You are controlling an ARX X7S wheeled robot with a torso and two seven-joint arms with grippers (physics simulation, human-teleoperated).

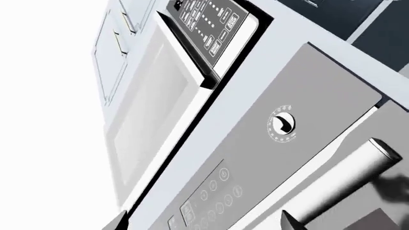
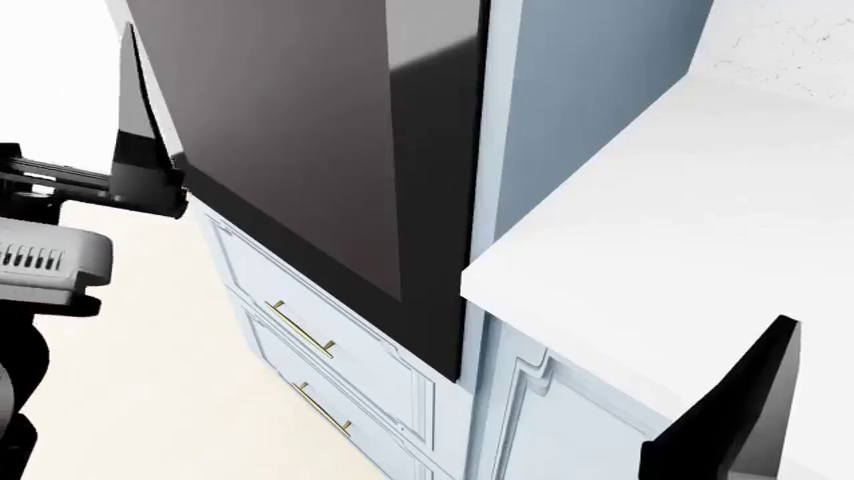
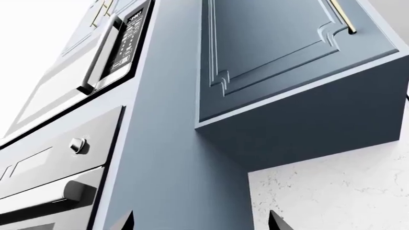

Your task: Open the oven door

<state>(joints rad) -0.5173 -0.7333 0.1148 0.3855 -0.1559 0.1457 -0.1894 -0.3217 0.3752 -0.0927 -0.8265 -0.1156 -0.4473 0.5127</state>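
The left gripper (image 1: pixel 345 211) is seen open beside the oven door (image 2: pixel 320 150) handle (image 1: pixel 348 182); the right gripper (image 3: pixel 201 220) is spread wide, empty.

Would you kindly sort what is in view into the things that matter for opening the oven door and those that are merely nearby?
For the job:
- oven door
- bar handle
- left end effector, nearest that handle

Merely nearby:
- microwave
- oven knob
- drawers
- white countertop
- wall cabinet

White counter (image 2: pixel 667 230) at right; pale blue drawers (image 2: pixel 334 350) with brass handles (image 2: pixel 302 329) below; blue wall cabinet (image 3: pixel 281 57) overhead; microwave (image 1: pixel 160 96) above.
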